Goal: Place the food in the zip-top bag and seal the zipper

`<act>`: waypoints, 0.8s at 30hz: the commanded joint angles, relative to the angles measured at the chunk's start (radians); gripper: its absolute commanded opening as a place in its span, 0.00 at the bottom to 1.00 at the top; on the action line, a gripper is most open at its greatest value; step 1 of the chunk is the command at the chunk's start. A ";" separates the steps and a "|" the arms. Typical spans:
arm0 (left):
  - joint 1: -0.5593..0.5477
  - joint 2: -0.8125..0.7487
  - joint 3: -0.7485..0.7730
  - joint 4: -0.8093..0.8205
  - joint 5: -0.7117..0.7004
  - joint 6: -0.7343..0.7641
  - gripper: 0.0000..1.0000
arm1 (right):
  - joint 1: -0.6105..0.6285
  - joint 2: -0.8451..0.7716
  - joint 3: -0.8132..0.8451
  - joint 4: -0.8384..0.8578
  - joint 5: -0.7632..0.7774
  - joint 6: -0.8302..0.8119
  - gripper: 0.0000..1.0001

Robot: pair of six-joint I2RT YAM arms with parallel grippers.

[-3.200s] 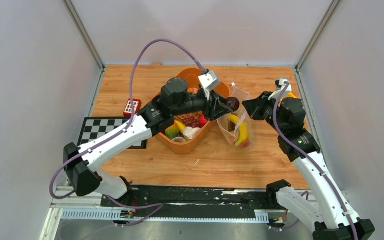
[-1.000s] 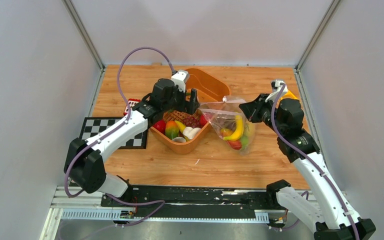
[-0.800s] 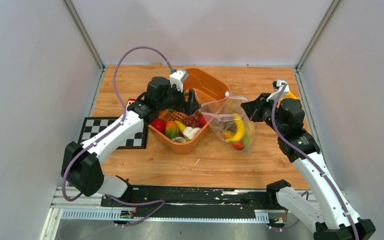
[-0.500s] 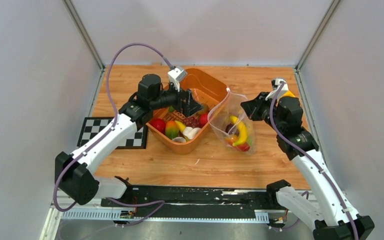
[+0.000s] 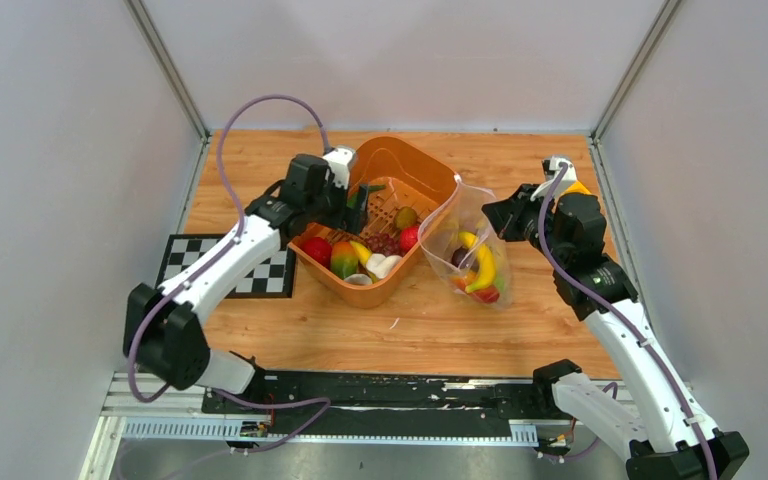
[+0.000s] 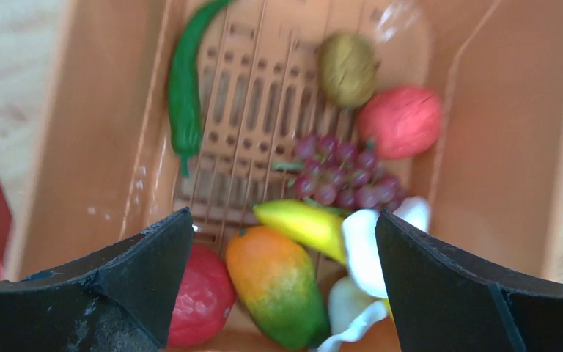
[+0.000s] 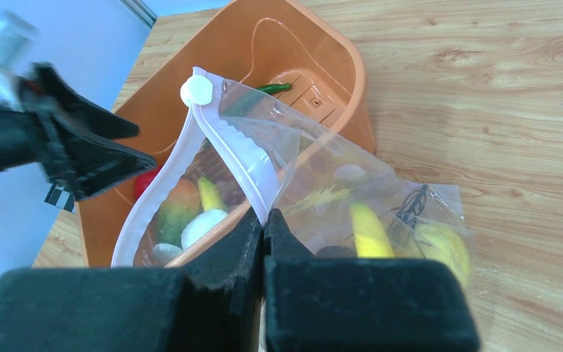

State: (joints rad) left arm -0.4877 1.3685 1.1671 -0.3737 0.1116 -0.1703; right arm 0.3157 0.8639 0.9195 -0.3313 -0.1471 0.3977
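My right gripper [image 7: 264, 216] is shut on the mouth edge of the clear zip-top bag [image 7: 337, 176] and holds it up, mouth open. The white zipper [image 7: 242, 154] curves away from the pinch, with its slider [image 7: 196, 91] at the far end. Inside the bag [image 5: 470, 255] lie a banana [image 5: 482, 262], a dark fruit and a red piece. My left gripper [image 6: 284, 220] hangs open and empty over the orange basket [image 5: 430, 165]. Below it lies food: a mango [image 6: 278, 282], red fruit [image 6: 201, 293], banana [image 6: 297, 224], white mushroom [image 6: 366, 249], grapes [image 6: 341, 176], kiwi [image 6: 347, 67] and a green chilli [image 6: 185, 95].
A small red block [image 5: 263, 213] and a black-and-white checkerboard [image 5: 200, 265] lie left of the basket. Bare wooden tabletop [image 5: 400, 330] spreads in front of the basket and bag. Grey walls close in the table on three sides.
My left gripper, earlier holding a dark fruit at the bag's mouth, has drawn back left over the basket, empty. The right gripper still holds the bag's mouth where it was.
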 commanded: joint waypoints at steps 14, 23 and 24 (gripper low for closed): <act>-0.036 0.398 0.102 -0.225 0.094 0.117 1.00 | -0.004 0.018 0.036 0.038 0.020 -0.017 0.00; -0.160 0.455 0.108 -0.136 0.061 0.080 0.84 | -0.004 0.055 0.045 0.046 0.016 -0.016 0.00; -0.170 0.461 0.109 -0.123 0.048 0.068 0.80 | -0.004 0.057 0.046 0.045 0.020 -0.016 0.00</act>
State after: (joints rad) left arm -0.5861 1.7832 1.2675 -0.5407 0.1761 -0.0811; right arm 0.3157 0.9161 0.9230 -0.3290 -0.1402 0.3904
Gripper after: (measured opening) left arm 0.847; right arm 0.014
